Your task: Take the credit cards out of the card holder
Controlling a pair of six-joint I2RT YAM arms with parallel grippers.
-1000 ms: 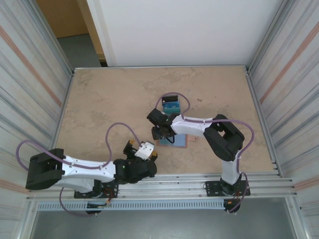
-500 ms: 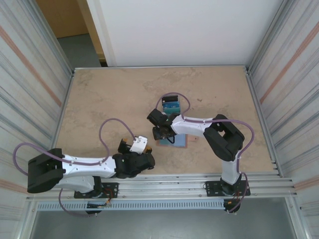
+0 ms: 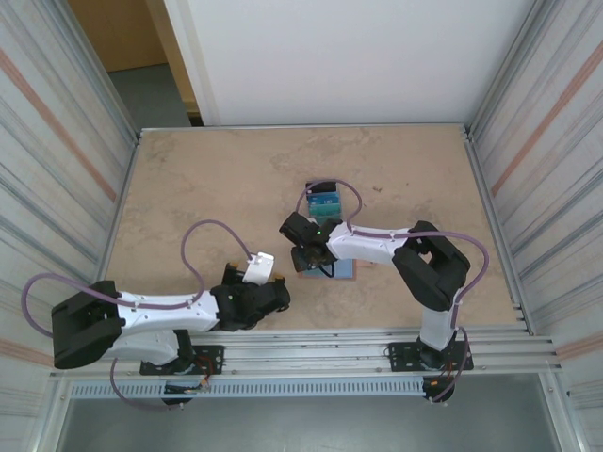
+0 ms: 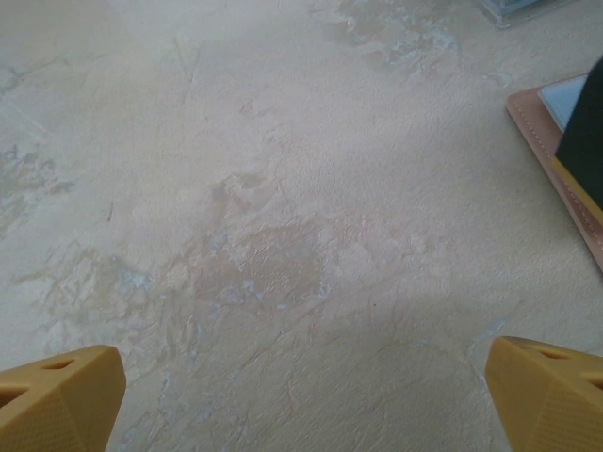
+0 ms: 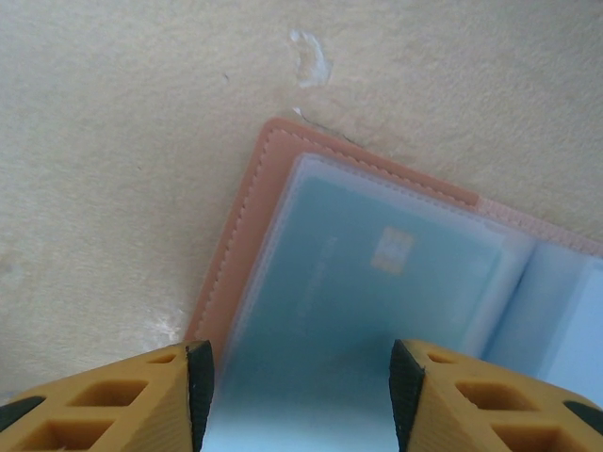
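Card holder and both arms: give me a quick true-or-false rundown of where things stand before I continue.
1. The card holder lies open on the table. True.
2. A teal card sits in its clear pocket. True.
3. The right arm's fingers are pinched shut. False: they stand apart, poised over that pocket.
4. The left arm's fingers hold a card. False: they are wide apart over bare table, holding nothing.
5. Cards sit in a clear rack beyond the holder. True.
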